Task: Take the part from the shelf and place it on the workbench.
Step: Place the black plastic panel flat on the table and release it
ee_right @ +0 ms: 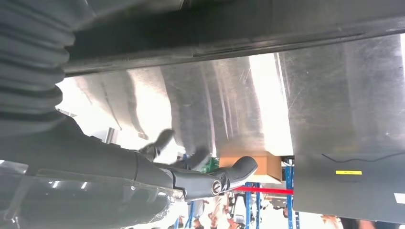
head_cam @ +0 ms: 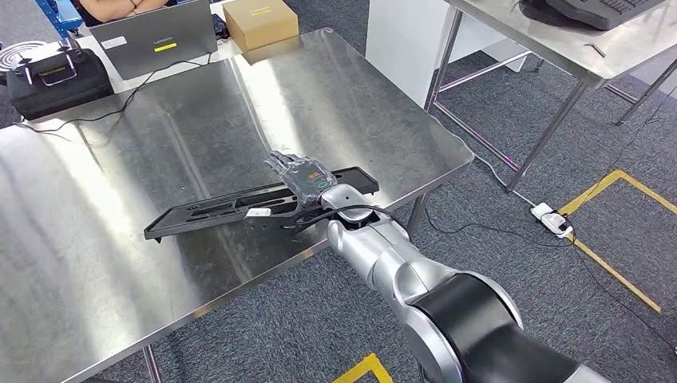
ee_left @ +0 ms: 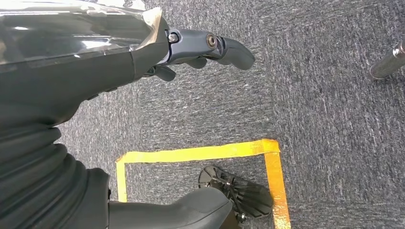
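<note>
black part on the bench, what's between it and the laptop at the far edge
In the head view, bare steel workbench lies between the black part and the laptop, crossed by one thin black cable.

I see a glossy, scuffed sheet-metal workbench (head_cam: pixel 160 120); a long matt black plastic part (head_cam: pixel 207 211); rough grey carpet floor (ee_left: pixel 334 119); a plain brown cardboard box (head_cam: pixel 259 22).

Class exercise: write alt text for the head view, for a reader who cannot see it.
The right robot hand grips a long black plastic part lying on a shiny steel workbench. At the workbench's far edge sit a laptop, a cardboard box and a black case.
</note>
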### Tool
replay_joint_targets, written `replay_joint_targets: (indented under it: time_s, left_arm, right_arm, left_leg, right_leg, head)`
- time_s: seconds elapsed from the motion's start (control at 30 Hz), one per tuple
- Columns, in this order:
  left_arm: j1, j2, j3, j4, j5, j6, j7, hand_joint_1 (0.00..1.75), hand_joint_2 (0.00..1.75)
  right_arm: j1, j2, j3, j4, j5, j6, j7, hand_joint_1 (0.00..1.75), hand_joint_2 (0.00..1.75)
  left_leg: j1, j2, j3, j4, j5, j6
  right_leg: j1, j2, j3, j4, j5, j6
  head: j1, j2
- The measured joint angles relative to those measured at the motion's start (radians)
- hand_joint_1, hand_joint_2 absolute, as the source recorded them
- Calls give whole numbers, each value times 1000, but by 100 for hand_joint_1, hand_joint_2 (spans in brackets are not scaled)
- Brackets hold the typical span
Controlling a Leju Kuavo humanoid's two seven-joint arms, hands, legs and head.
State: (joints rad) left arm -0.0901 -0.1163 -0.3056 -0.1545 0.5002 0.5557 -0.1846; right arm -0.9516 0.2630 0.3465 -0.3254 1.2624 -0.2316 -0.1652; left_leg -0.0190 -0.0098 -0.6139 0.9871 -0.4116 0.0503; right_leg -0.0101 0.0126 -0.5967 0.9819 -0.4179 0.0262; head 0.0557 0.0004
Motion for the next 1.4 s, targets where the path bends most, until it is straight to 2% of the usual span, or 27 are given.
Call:
replay_joint_targets:
  time_s: [0.83, 1.0, 1.13, 1.4]
  left_arm:
    - [0, 0, 0, 0, 1, -2, 3, 0, 175]
    - [0, 1, 0, 0, 1, -5, 3, 0, 175]
    - [0, 1, 0, 0, 4, -11, -2, 0, 0]
    - [2, 2, 2, 0, 30, -10, -15, 0, 0]
  right_arm:
    - [0, 0, -17, 0, -19, 15, -6, 0, 0]
    - [-3, 0, -41, 0, -78, 63, -36, 0, 0]
    - [-16, 0, -70, -6, -114, 84, -67, 0, 0]
    - [-40, 16, -63, -54, -44, 19, -85, 0, 0]
  left_leg:
    - [0, 0, 0, 0, 0, 0]
    - [0, 0, 0, 0, 0, 0]
    - [0, 0, 0, 0, 0, 0]
    - [0, 0, 1, 0, 0, 0]
  right_leg:
    - [0, 0, 0, 0, 0, 0]
    - [0, 0, 1, 0, 0, 0]
    - [0, 0, 1, 0, 0, 0]
    - [0, 0, 1, 0, 0, 0]
  head:
    - [0, 0]
    - [0, 0]
    - [0, 0]
    - [0, 0]
